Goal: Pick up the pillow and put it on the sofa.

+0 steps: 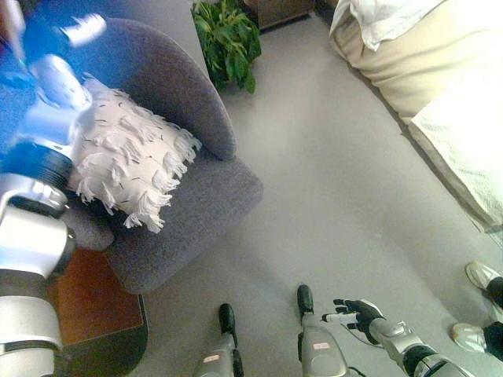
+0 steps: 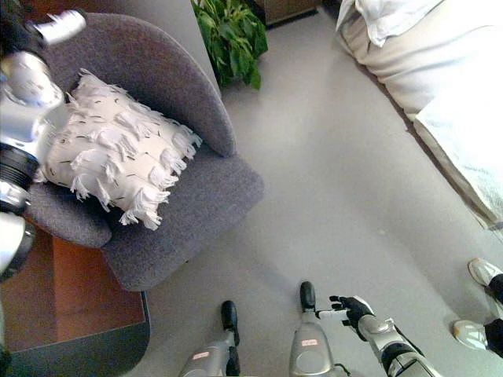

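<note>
White fringed pillow [image 2: 118, 153] on sofa [image 2: 196, 188], beside left hand [image 2: 35, 31].

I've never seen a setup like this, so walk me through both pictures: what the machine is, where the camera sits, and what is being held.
Both pictures come from a stereo camera on a humanoid robot's head, looking down, so they show one scene. The white fringed pillow lies on the grey armchair. The left arm reaches up along the pillow; its left hand is open and grips nothing. The right hand hangs open over the floor, holding nothing. A potted plant, a bed and a person's shoes are nearby.
</note>
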Controlling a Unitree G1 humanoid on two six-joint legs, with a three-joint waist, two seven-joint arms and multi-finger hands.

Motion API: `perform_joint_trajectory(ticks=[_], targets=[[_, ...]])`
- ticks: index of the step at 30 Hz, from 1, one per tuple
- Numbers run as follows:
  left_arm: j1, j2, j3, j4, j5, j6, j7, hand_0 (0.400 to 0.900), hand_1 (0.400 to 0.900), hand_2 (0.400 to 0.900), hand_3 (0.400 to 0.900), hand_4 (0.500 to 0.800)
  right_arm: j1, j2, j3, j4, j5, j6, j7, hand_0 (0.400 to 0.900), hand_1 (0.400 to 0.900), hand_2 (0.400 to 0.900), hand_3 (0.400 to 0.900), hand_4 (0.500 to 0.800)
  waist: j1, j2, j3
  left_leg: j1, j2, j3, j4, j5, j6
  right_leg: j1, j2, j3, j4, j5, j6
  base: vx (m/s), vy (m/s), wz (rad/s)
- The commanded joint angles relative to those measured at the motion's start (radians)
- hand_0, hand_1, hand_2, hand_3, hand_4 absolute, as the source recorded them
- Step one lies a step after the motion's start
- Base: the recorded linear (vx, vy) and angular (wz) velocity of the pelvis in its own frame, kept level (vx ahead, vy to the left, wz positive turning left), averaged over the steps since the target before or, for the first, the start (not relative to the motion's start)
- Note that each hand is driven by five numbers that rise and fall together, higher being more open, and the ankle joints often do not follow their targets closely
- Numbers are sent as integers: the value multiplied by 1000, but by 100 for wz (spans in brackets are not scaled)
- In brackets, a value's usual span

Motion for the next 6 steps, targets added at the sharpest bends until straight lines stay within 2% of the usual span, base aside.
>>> perform_joint_trajectory(ticks=[1,4,6], targets=[[47,-9,135,-74,-95,-67,-87,900,900,900,900,800,37,27,-18,55,-15,8,-5,900,900,900,900,800,50,-31,-99,29,-51,30,3,-67,52,62,-3,-23,83,-133,13,84,-65,4],[233,-118,243,-170,-110,-68,-117,900,900,900,900,800,55,57,-37,59,-14,22,-14,900,900,900,900,800,69,-36,-122,51,-50,17,9,-72,53,91,-3,-39,83,-140,10,95,-59,4],[375,-198,296,-235,-89,-53,-165,900,900,900,900,800,75,79,-45,58,-19,35,-19,900,900,900,900,800,82,-43,-143,67,-49,9,13,-76,56,112,-2,-46,81,-145,6,94,-47,1]])
